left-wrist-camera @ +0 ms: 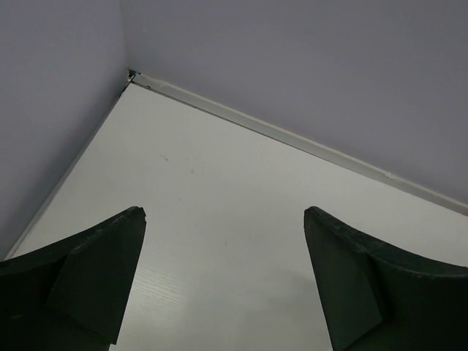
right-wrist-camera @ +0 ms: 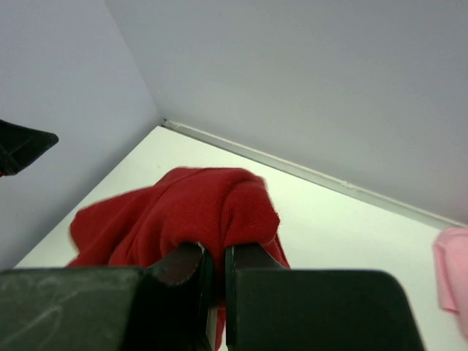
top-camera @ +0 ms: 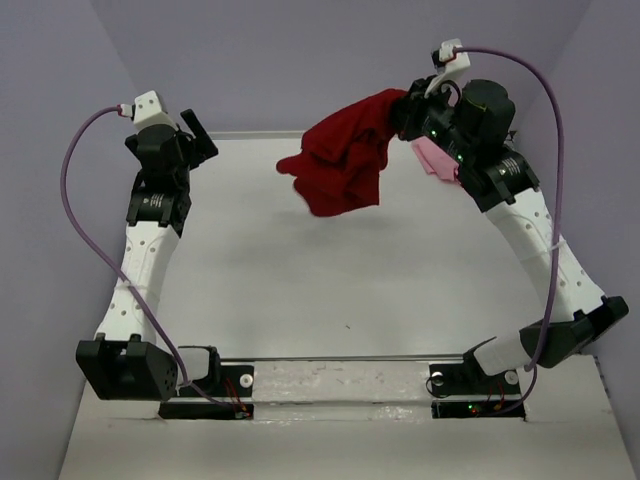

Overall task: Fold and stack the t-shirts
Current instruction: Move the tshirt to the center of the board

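From above, the right hand (top-camera: 410, 112) is raised over the far right of the bench (top-camera: 300, 290). The dark red t-shirt (top-camera: 340, 160) hangs from it in a bunched mass and seems to be clear of the bench top, though this angle makes that hard to judge. The light pink t-shirt (top-camera: 433, 158) shows only in part, just behind the right arm (top-camera: 520, 210). The left hand (top-camera: 203, 138) is at the far left, well apart from both shirts.

The left wrist view shows that hand's fingers spread wide with only bare bench between them, gripping nothing.

In the right wrist view the jaws are pinched almost together on a fold of the dark red cloth, which drapes away in front. A pink edge lies on the bench at the far right.
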Motion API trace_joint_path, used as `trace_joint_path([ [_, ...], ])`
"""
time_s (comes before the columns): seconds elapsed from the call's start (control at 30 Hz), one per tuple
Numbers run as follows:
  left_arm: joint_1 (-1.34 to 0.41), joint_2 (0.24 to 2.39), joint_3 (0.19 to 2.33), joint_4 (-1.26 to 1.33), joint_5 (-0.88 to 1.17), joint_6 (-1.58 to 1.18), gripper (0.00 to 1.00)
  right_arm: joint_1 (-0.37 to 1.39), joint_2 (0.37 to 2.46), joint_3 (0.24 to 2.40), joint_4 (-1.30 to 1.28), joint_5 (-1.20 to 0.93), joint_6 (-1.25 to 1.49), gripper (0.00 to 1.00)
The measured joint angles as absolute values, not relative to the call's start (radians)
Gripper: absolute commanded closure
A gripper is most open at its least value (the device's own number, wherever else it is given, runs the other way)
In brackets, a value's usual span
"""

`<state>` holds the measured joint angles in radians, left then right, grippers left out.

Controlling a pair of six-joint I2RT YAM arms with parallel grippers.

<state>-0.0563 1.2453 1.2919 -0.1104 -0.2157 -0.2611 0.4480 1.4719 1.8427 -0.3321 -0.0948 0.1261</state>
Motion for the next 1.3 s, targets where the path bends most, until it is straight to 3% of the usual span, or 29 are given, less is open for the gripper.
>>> trace_joint_path([
  [0.33,-0.023,1.18,1.293,-0.169,-0.243,-0.255,0.01,0.452,1.396,1.53,-0.314,-0.172,0.226,1.0],
  [0.5,-0.022,1.153,1.29,-0.164,-0.205,-0.229,0.01,0.453,1.401,1.515,-0.329,-0.12,0.224,1.0],
  [0.8,-0.022,1.154,1.281,-0.144,-0.156,-0.218,0.01,0.508,1.436,1.515,-0.328,-0.29,0.245,1.0],
  [1.3,-0.022,1.179,1.267,-0.131,-0.157,-0.218,0.01,0.606,1.497,1.508,-0.327,-0.287,0.239,1.0],
])
